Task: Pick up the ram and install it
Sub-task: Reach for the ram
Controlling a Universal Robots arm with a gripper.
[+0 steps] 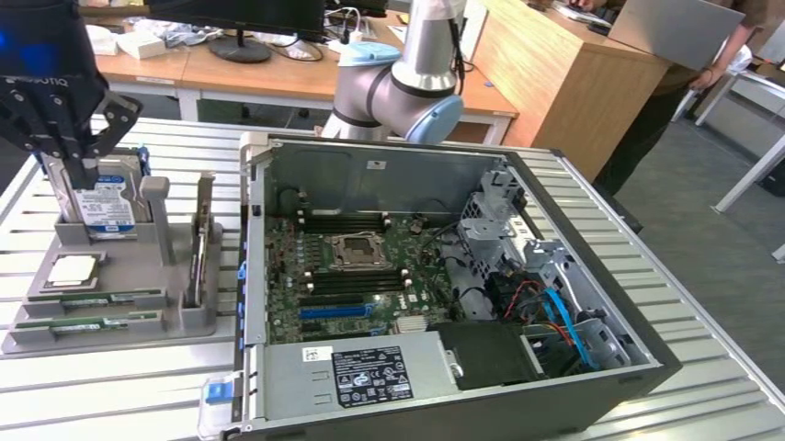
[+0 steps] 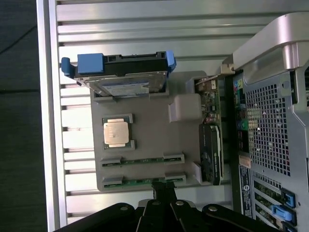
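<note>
Fingertips (image 2: 159, 192) meet, empty, over the ram (image 2: 137, 182) in the wrist view; the exterior view shows the gripper (image 1: 81, 175) high above the grey tray (image 1: 129, 262).

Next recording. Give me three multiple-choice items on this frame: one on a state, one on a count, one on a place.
1. How is the computer case?
A. closed, side panel on
B. lying open, motherboard exposed
C. wrapped in plastic

2. How many ram sticks lie flat in the gray holder?
A. two
B. four
C. none

3. Where is the gripper in the exterior view?
A. inside the case
B. on the ram sticks
C. above the hard drive

Key:
1 B: the green board and its socket show through the open side.
2 A: two green strips sit side by side in the holder's near slots.
3 C: it hangs over the drive at the holder's far end, apart from the sticks.
</note>
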